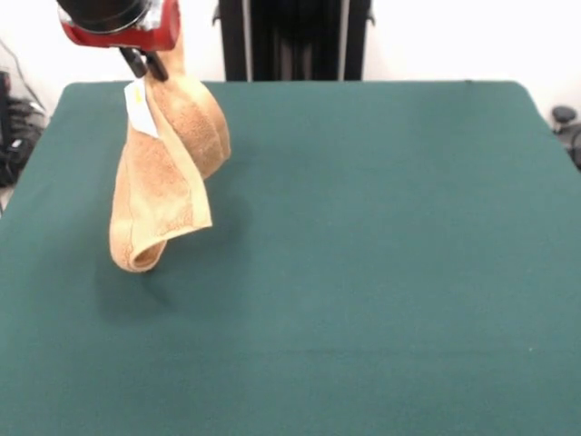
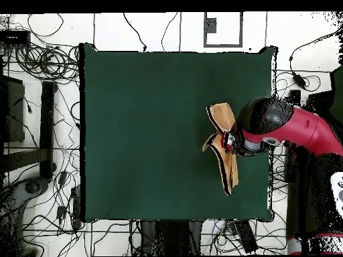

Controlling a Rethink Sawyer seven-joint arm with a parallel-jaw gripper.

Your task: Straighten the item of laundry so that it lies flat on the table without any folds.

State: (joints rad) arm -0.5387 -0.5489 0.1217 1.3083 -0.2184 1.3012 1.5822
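Note:
The tan-orange towel (image 1: pixel 168 173) hangs folded and twisted from my gripper (image 1: pixel 145 65), lifted off the dark green table (image 1: pixel 363 254). Its small white tag (image 1: pixel 139 107) shows near the top. Its lowest fold hangs just above the table near the left side in the front view. My gripper is shut on the towel's upper edge. In the overhead view the towel (image 2: pixel 224 150) shows beside the red arm's head (image 2: pixel 258 127), near the table's right edge (image 2: pixel 268 100); the gripper itself shows at the arm's end there.
A black stand (image 1: pixel 290 41) stands behind the table's far edge. Cables and dark equipment (image 2: pixel 40 120) lie on the floor round the table. The red arm (image 2: pixel 311 134) reaches in from the right in the overhead view.

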